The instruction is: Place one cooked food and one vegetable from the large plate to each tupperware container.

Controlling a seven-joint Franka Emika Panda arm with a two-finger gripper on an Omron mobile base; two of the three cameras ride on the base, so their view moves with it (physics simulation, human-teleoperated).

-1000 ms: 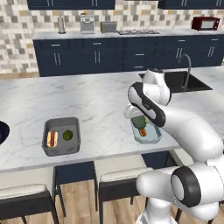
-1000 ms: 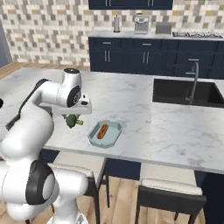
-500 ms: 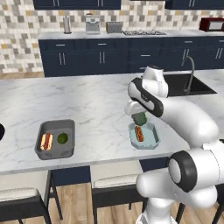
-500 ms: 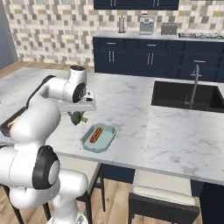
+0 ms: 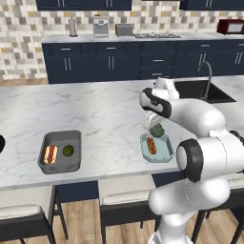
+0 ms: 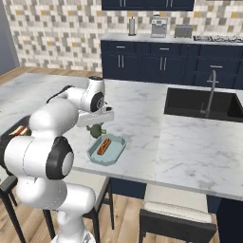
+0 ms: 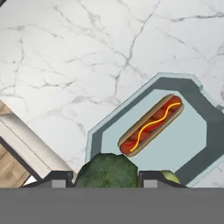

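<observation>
Gripper (image 7: 106, 178) is being held clamped on a green broccoli head (image 7: 108, 172), which is being gripped between the two dark fingertips (image 7: 56, 179) at the bottom of the hand view. In the left base view the broccoli (image 5: 157, 129) is being carried just above the far edge of the pale teal tray (image 5: 157, 147), apart from its floor (exact gap cannot be told). A hot dog with a yellow mustard line (image 7: 151, 125) is lying diagonally inside the teal tray (image 7: 192, 144); from the right base view the hot dog (image 6: 104, 145) is seen centred in the tray (image 6: 107, 149), with the broccoli (image 6: 97, 130) hanging over the tray's far-left edge. The dark grey tray (image 5: 61, 152) is sitting well to the left on the marble counter (image 5: 95, 109), and a second hot dog (image 5: 50, 154) and a round green vegetable (image 5: 68, 150) are being held in it side by side, not touching.
</observation>
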